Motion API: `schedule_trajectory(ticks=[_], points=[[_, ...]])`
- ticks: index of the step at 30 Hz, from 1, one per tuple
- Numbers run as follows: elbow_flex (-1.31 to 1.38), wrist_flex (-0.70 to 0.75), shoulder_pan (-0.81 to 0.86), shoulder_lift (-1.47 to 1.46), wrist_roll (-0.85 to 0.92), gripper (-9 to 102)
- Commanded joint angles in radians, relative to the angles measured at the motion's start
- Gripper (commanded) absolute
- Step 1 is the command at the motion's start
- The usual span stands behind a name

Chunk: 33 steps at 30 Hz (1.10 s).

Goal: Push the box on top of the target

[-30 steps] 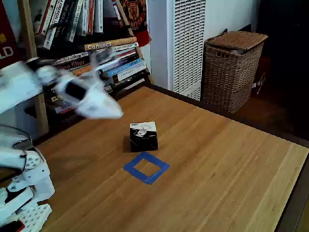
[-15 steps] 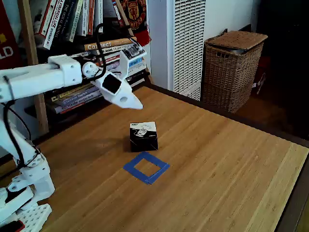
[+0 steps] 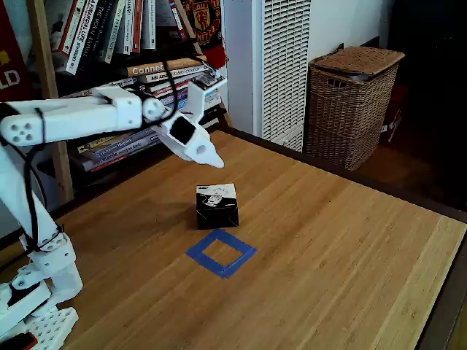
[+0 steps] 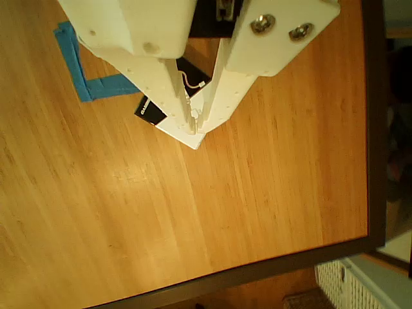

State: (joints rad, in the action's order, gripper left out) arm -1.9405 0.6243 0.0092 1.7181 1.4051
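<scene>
The box (image 3: 217, 205), black with a white printed top, stands on the wooden table just behind the target (image 3: 221, 252), a hollow square of blue tape; the two are apart by a narrow gap. My white gripper (image 3: 214, 162) hangs in the air above and behind the box, pointing down at it, fingers together and holding nothing. In the other view the gripper (image 4: 195, 126) points down with its tips meeting over the box (image 4: 153, 111), part of which is hidden behind the fingers. A corner of the target (image 4: 82, 71) shows at upper left.
A bookshelf (image 3: 131, 80) stacked with books stands behind the table, with a white slatted unit (image 3: 281, 65) and a wicker basket (image 3: 350, 102) to the right. The arm's base (image 3: 36, 292) sits at lower left. The table's dark edge (image 4: 257, 270) runs close by.
The arm has swung from the left toward the right and forward. Its gripper now hangs above the far side of the box. Box and target have not moved.
</scene>
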Motion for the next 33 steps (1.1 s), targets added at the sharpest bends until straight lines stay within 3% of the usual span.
schedule_trajectory(ticks=[1,9,17,33], points=[[0.060,-0.015,-0.023,-0.011,0.021,0],[0.342,0.107,-0.048,-0.179,-0.094,0],[0.402,0.215,-0.064,-0.270,-0.115,0],[0.321,0.066,-0.067,-0.282,0.041,0]])
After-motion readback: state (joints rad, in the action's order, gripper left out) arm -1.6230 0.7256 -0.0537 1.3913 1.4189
